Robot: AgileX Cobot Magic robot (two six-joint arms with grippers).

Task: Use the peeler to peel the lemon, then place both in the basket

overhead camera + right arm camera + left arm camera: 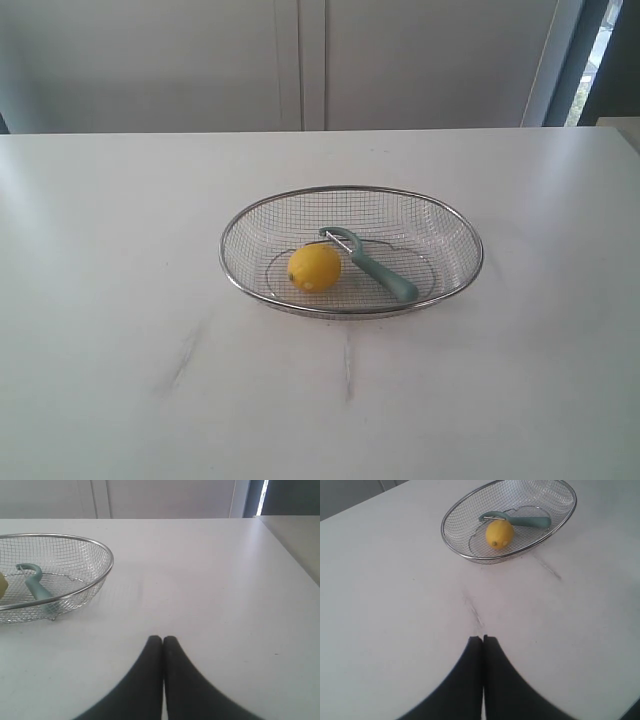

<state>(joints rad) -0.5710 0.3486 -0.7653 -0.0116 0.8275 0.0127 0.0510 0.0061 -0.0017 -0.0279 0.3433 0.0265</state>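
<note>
The silver wire basket (pixel 455 225) stands in the middle of the white table. Inside it lies the yellow lemon (pixel 315 268), and just to its right the teal-handled peeler (pixel 375 268), its hooked head toward the back. The left wrist view shows the same basket (pixel 457 510), lemon (pixel 499 533) and peeler (pixel 530 521) far ahead of my left gripper (pixel 483 638), which is shut and holds nothing. My right gripper (pixel 162 639) is shut and empty too, well away from the basket (pixel 102 555) and peeler (pixel 37 587). Neither gripper shows in the exterior view.
Faint grey scuff marks (pixel 185 355) streak the table in front of the basket. The table's right edge (pixel 287 550) runs near the right arm. White cabinet doors (pixel 300 60) stand behind the table.
</note>
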